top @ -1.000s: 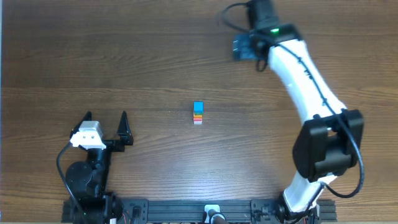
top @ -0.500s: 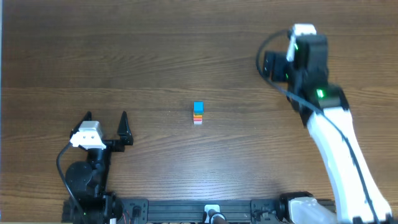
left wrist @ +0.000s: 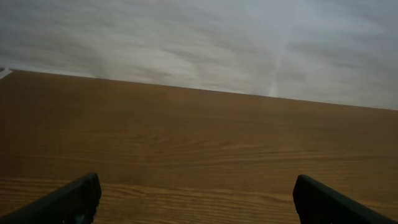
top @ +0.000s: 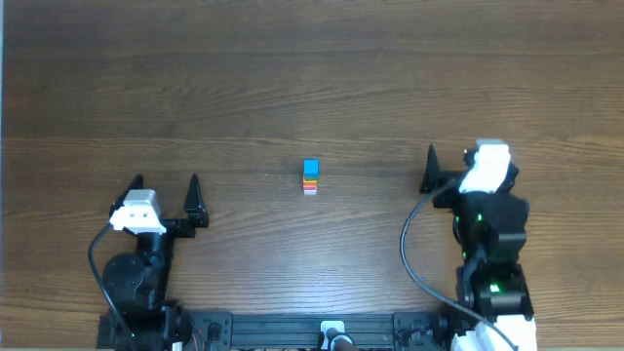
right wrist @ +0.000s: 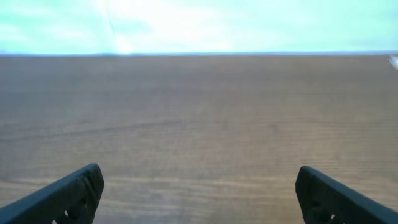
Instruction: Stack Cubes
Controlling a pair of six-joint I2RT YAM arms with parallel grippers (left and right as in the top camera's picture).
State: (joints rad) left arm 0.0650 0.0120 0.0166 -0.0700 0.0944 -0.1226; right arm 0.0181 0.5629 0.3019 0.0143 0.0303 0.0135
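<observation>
A small stack of cubes [top: 310,177] stands upright in the middle of the table, blue on top, orange and red bands under it, white at the bottom. My left gripper [top: 166,181] rests near the front left, well to the left of the stack, open and holding nothing. My right gripper [top: 458,164] is held high at the front right, well to the right of the stack, also open and holding nothing. In the left wrist view the gripper [left wrist: 196,199] has bare wood between its dark fingertips [left wrist: 74,198]. The right wrist view shows the gripper [right wrist: 199,193] the same way.
The brown wooden tabletop [top: 312,78] stretches bare to the back edge. A black rail [top: 322,327] with both arm bases runs along the front edge. A pale wall [left wrist: 199,37] rises behind the table's far edge.
My right arm has pulled back from the far right part of the table and folded in near its base. The left arm and the stack have not moved.
</observation>
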